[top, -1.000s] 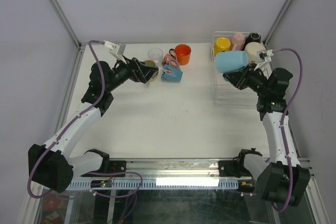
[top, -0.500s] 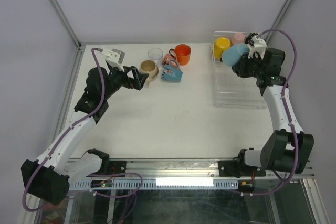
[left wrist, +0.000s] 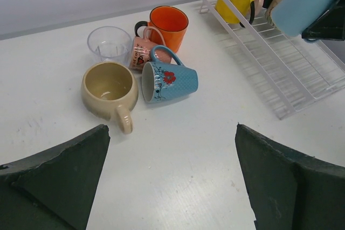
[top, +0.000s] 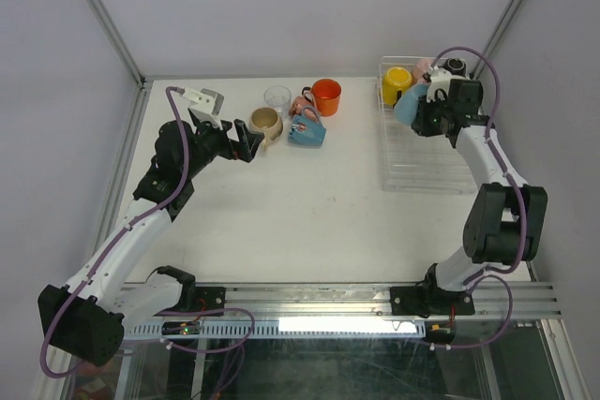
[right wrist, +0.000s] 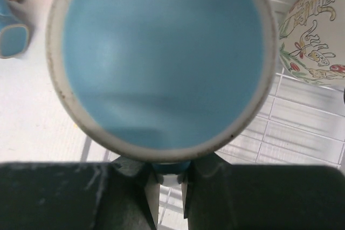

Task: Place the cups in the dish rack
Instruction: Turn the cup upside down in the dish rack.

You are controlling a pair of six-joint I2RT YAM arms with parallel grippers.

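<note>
White table (top: 309, 203); pink mug (left wrist: 141, 53) lettering unreadable; right pincer (right wrist: 166, 181) grips plain blue mug (right wrist: 161, 57).

Overhead camera looks down; both wrist cameras, nearer, share the dish rack (top: 424, 171) (left wrist: 305, 71) (right wrist: 305, 134).

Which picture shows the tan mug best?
The left wrist view: the tan mug sits close and whole, open side up, handle toward the camera. The top view shows it small and far. The right wrist view misses it; a held blue cup fills that picture.
</note>
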